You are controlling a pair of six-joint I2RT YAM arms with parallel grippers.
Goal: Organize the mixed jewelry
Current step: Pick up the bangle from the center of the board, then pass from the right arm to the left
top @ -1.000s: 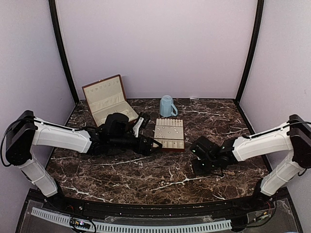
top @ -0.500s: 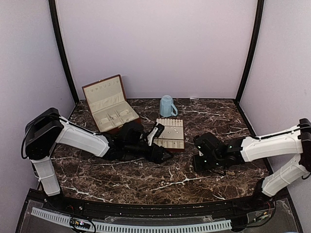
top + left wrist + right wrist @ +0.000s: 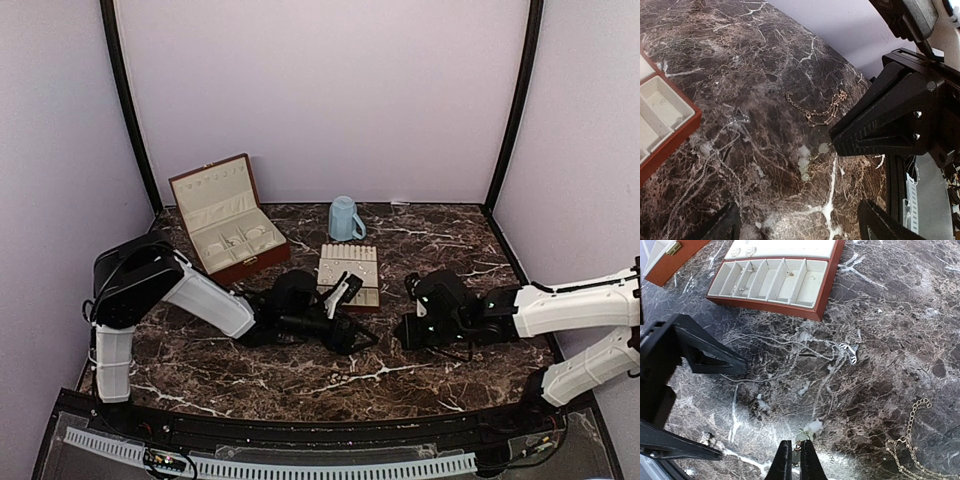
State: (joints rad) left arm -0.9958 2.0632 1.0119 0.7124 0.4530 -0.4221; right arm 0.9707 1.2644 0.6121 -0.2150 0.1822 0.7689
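Lilac walls (image 3: 320, 100) close in three sides of a dark brown, white-veined marble counter (image 3: 300, 375). At the back left we note an open reddish-brown box (image 3: 250, 264) with cream lining. A pale blue mug (image 3: 344, 219) stands upright near the rear wall. In front of the mug lies a flat cream slotted tray (image 3: 765, 307) in a red-brown frame. Several tray compartments hold tiny glinting pieces, too small for us to identify.

The mixed jewelry (image 3: 840, 346) lies loose on the counter just on the near side of the tray, between the two arms' working ends. We count three pieces:
- a thin silver chain (image 3: 790, 342) with a small pendant, nearest the tray;
- a pale bead cluster (image 3: 804, 162), further toward the arms;
- a gold chain (image 3: 821, 109), near the cluster but apart from it.

The left arm (image 3: 205, 298) is stretched low across the counter from the left. The left jaws stand wide apart with nothing between them. In the left wrist view the bead cluster lies ahead of the gap, touched by neither finger.

The right jaws are closed, fingers pressed together, tips down at the bead cluster. In the left wrist view the black tip touches one bead. We cannot tell whether any part of the cluster is pinched between them.

The two sets of jaws face each other across the cluster, near but not touching.
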